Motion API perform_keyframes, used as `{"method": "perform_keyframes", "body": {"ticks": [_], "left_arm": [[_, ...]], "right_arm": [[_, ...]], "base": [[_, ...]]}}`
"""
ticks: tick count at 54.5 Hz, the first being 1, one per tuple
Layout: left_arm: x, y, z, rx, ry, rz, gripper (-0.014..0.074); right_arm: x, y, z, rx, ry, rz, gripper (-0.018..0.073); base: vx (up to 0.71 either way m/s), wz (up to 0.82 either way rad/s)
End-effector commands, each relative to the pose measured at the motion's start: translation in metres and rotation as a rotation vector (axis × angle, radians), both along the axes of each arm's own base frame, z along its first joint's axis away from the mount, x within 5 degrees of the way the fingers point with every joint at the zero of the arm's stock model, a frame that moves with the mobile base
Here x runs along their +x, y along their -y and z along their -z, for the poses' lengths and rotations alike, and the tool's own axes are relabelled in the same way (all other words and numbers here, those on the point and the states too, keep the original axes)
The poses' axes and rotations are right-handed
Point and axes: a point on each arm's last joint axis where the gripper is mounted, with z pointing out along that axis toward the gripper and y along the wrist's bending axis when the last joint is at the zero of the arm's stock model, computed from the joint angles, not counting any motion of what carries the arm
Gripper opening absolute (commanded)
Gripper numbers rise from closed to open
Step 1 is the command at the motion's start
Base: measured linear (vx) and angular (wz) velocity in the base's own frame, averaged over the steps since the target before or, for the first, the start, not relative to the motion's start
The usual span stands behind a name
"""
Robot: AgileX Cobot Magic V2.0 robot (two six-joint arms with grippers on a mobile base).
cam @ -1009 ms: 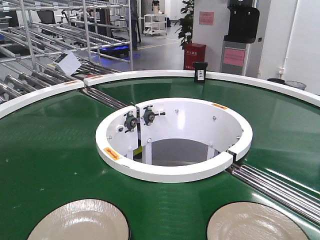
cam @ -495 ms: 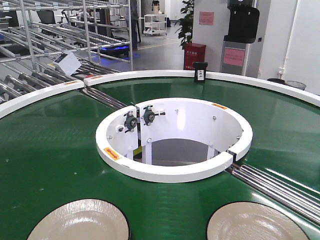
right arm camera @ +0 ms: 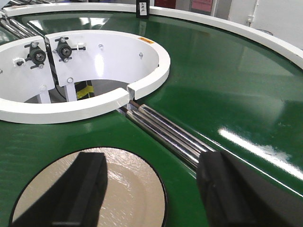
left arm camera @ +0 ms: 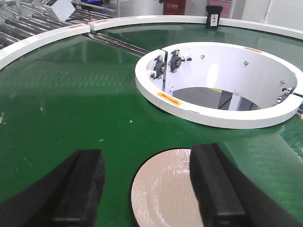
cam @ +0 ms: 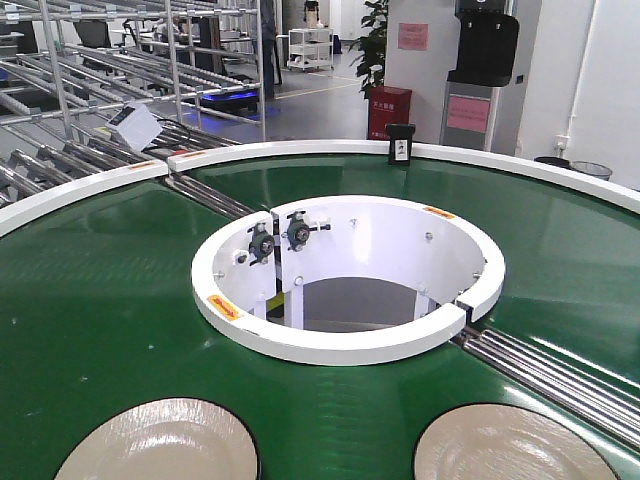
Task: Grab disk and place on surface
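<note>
Two beige, glossy disks lie flat on the green conveyor belt (cam: 100,300), one near the left (cam: 160,440) and one near the right (cam: 510,445). In the left wrist view my left gripper (left arm camera: 147,187) is open high above the belt, facing the left disk (left arm camera: 163,194). Its right finger (left arm camera: 213,189) covers part of the disk, and the left finger (left arm camera: 80,189) is over bare belt. My right gripper (right arm camera: 154,189) is open high above the belt, facing the right disk (right arm camera: 132,189), whose right edge lies between the fingers. The dark grey tabletop surface is out of view. Neither gripper shows in the front view.
A white inner ring (cam: 350,340) with bearings surrounds the belt's central hole. Steel rollers (cam: 560,375) cross the belt to the right of the right disk. A white outer rim (cam: 300,150) carries a small black box (cam: 401,143). Roller racks (cam: 100,60) stand at the back left.
</note>
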Motion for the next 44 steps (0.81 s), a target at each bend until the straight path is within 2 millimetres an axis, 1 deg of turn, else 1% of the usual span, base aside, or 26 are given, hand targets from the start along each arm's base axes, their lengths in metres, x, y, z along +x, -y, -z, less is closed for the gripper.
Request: {"method": "perform_keyframes", "body": {"ticks": [1,9,17,24,29,33,37,44], "left_arm": [[0.002,-0.001,-0.016,-0.008,0.099,-0.008,0.0522],[0.002,0.000,-0.012,-0.006,0.061,-0.004,0.0523],[0.007,0.001,-0.001,-0.002,-0.057,0.005,0.0524],[0.025,0.003,0.010,-0.032,-0.163,0.015,0.0524],[0.043,0.006,0.017,-0.087,-0.217,0.020,0.0524],[0.062,0.010,0.028,-0.163,-0.282,0.027,0.0524],[0.077,0.014,0.038,-0.215,-0.341,0.044,0.0524],[0.099,0.020,0.057,-0.220,-0.433,0.102,0.0524]], "right_arm": [[0.003,0.000,-0.015,-0.010,0.092,-0.004,0.0491],[0.003,0.000,-0.015,-0.010,0.092,-0.004,0.0491],[0.003,0.000,-0.015,-0.010,0.092,-0.004,0.0491],[0.003,0.000,-0.014,-0.001,0.078,-0.001,0.0491],[0.002,-0.001,-0.010,0.094,0.040,0.017,0.0491],[0.003,-0.002,-0.006,0.186,-0.009,0.034,0.0497],[0.006,-0.003,-0.004,0.270,-0.050,0.053,0.0503],[0.016,-0.005,-0.003,0.341,-0.176,0.069,0.0503]], "base": [[0.00,0.00],[0.00,0.00],[0.00,0.00],[0.00,0.00],[0.00,0.00],[0.00,0.00],[0.00,0.00],[0.00,0.00]]}}
